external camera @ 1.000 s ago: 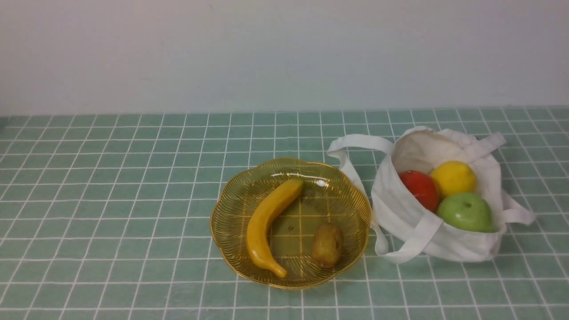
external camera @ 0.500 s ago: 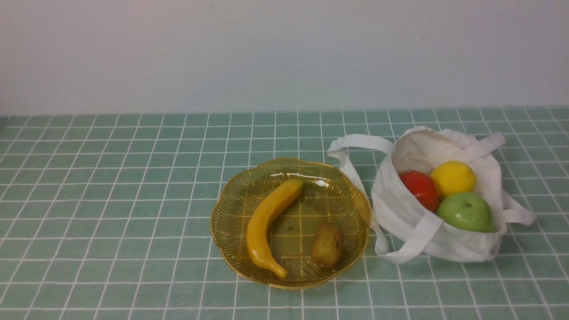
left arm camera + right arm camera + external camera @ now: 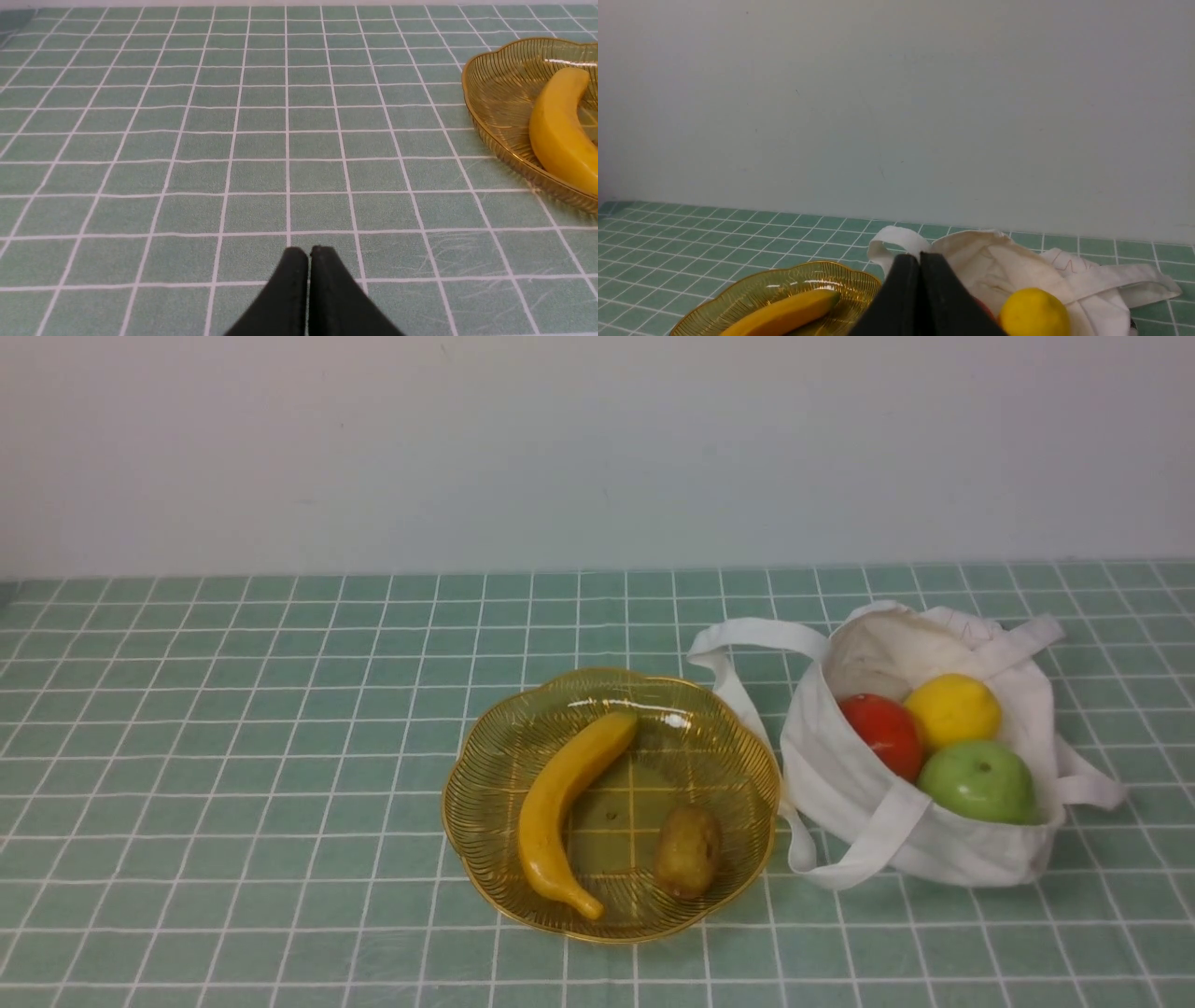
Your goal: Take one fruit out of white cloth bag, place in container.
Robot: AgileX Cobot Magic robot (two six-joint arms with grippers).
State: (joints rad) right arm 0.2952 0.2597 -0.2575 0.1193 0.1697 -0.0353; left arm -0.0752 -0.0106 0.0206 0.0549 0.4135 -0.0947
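The banana (image 3: 563, 809) lies inside the amber ribbed dish (image 3: 485, 775), beside a brown kiwi (image 3: 687, 849). To the right, the white cloth bag (image 3: 840, 784) sits open, holding a lemon (image 3: 952, 709), a red fruit (image 3: 882, 733) and a green apple (image 3: 978, 780). Neither arm shows in the front view. In the left wrist view my left gripper (image 3: 308, 252) is shut and empty over bare tiles, with the dish (image 3: 495, 93) and banana (image 3: 558, 130) off to one side. In the right wrist view my right gripper (image 3: 920, 256) is shut and empty, short of the bag (image 3: 1017, 266) and lemon (image 3: 1034, 312).
A green tiled cloth (image 3: 233, 756) covers the table, with a plain pale wall (image 3: 597, 448) along its far edge. The bag's strap handles (image 3: 747, 639) spread onto the tiles next to the dish.
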